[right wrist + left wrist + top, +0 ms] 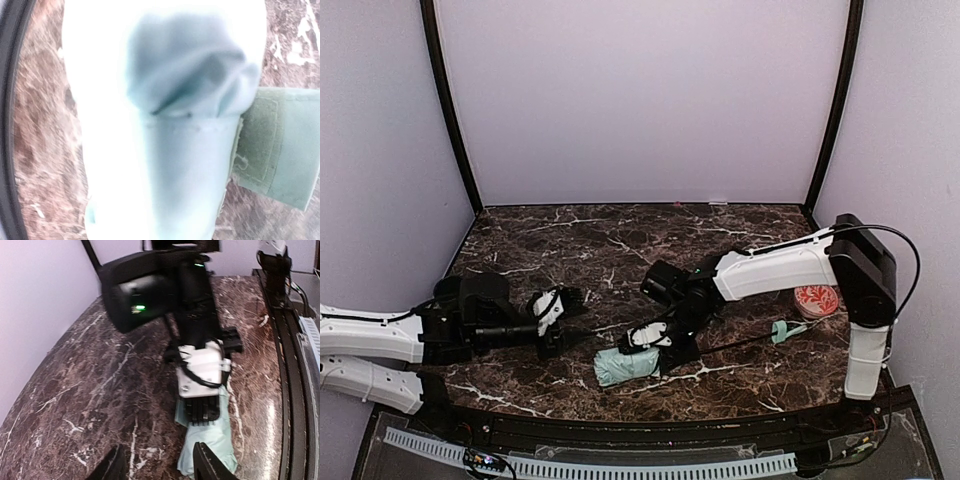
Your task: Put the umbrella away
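The umbrella (pixel 620 366) lies folded as a pale mint bundle near the table's front edge. Its thin black shaft runs right to the small mint handle (pixel 782 330). My right gripper (pixel 658 342) is down on the bundle's right end, with its black fingers (pixel 202 410) closed on the fabric. In the right wrist view the mint fabric (pixel 180 150) fills the frame, its fastening strap (pixel 275 145) shows at the right, and the fingers are hidden. My left gripper (pixel 570 318) is open and empty just left of the bundle, its fingertips (pixel 207 462) partly apart and pointing at the umbrella (pixel 212 440).
A round orange-red patterned ball (pixel 817 300) sits at the right, beside the right arm's base. The dark marble table (pixel 620 235) has a black raised rim along its front edge (pixel 620 420). Purple walls close in the back and sides.
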Robot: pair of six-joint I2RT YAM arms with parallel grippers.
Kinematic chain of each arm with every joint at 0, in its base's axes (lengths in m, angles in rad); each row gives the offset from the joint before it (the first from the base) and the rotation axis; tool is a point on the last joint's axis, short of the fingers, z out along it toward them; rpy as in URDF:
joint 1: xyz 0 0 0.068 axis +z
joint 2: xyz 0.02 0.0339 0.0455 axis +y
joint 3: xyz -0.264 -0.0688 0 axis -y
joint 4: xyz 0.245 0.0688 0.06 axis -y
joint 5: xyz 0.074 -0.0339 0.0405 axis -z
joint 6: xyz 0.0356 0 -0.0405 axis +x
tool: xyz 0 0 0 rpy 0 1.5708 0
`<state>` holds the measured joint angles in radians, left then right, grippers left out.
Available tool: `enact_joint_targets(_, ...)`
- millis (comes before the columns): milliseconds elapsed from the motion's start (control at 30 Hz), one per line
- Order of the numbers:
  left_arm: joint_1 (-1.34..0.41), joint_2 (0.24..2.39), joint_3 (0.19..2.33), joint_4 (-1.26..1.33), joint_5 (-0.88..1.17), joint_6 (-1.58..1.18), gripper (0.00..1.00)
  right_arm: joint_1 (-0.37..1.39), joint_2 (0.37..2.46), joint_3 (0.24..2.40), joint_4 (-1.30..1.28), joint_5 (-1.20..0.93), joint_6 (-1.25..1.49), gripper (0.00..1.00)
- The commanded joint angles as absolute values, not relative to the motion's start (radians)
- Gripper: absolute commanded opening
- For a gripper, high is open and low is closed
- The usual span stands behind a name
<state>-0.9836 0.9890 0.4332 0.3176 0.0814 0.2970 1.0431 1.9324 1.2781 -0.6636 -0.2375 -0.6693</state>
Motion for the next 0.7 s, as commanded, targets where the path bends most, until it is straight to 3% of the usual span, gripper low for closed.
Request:
enact_joint_targets(0,-1.033,1.043,0.476,0.18,0.187,0.459,0.5,0.99,2.032,1.404,-0.806,-0.526,-0.625,0.01)
enact_joint_targets(300,-1.081,1.278,0.565,0.126,0.244,0.509,0.6,0.905,2.249,1.623,-0.982,-0.701,-0.598,0.23)
enact_joint_targets(600,-1.08,1.438,0.607,0.19,0.04,0.607,0.71,0.877,2.205,1.649,-0.893,-0.632,-0.535,0.64)
enact_joint_targets(667,-1.08,1.455,0.622,0.182,0.03,0.6,0.71,0.867,2.179,1.659,-0.883,-0.593,-0.523,0.69)
